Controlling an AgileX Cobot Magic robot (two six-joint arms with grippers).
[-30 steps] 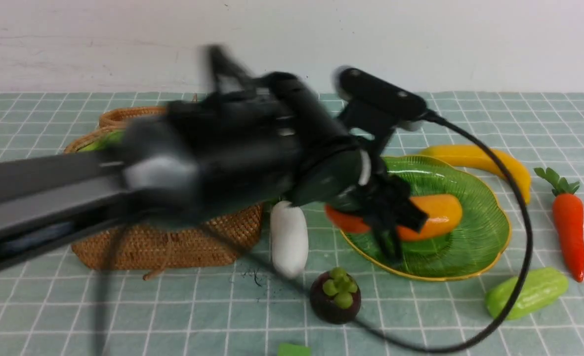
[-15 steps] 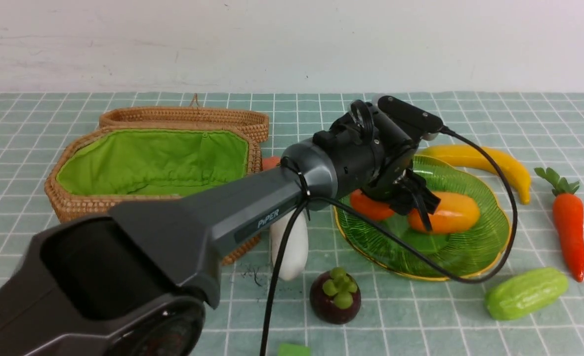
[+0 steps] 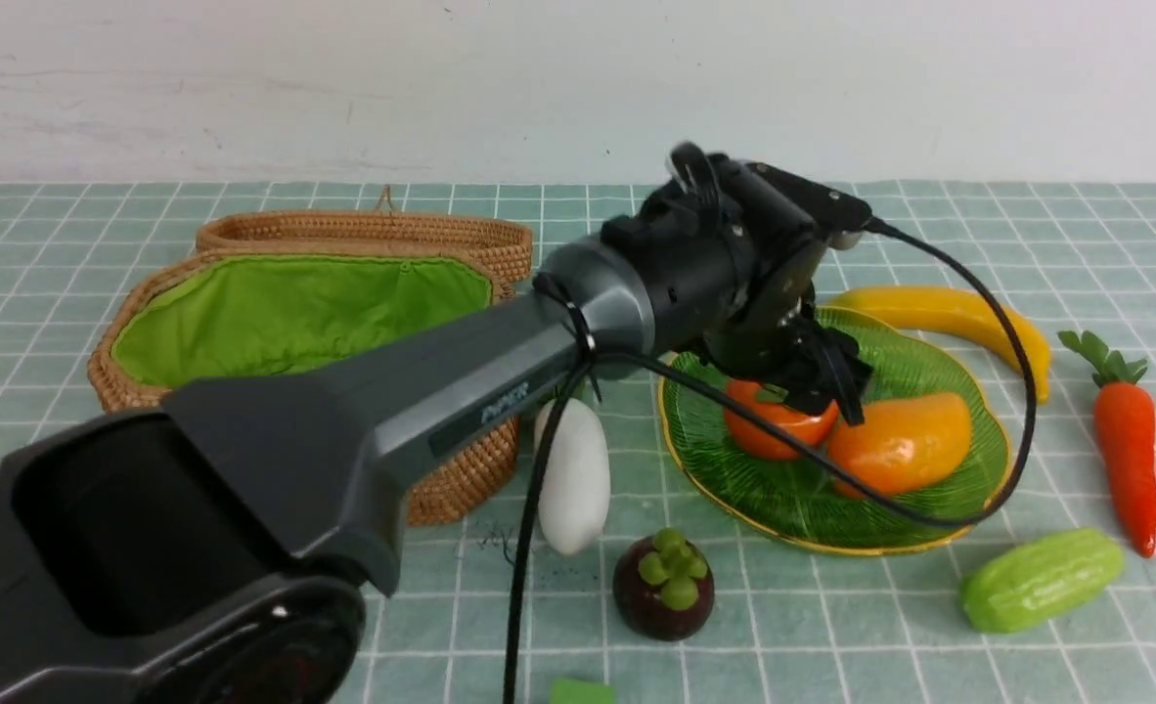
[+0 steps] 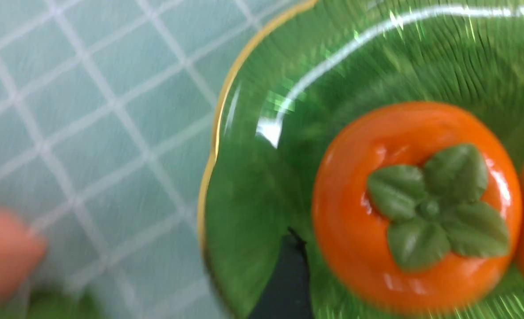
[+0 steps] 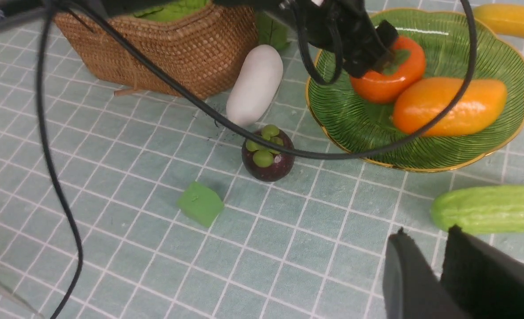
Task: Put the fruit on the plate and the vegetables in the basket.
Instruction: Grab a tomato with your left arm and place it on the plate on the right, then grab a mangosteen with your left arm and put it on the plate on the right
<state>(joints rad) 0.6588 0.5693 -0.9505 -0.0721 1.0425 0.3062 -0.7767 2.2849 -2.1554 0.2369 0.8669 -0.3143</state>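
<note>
Persimmon (image 3: 772, 422) sits on the plate (image 3: 930, 367), touching the mango (image 3: 899, 443), with the left end effector (image 3: 822, 376) just above it, its fingers spread to either side of the fruit (gripping nothing, I judge). Lifting off carelessly could nudge it toward the rim. Rightward, plate room remains; the right end effector (image 5: 437, 270) is nearly closed, empty.

Lab tabletop: checked cloth (image 3: 245, 596), bare white wall (image 3: 343, 78).
</note>
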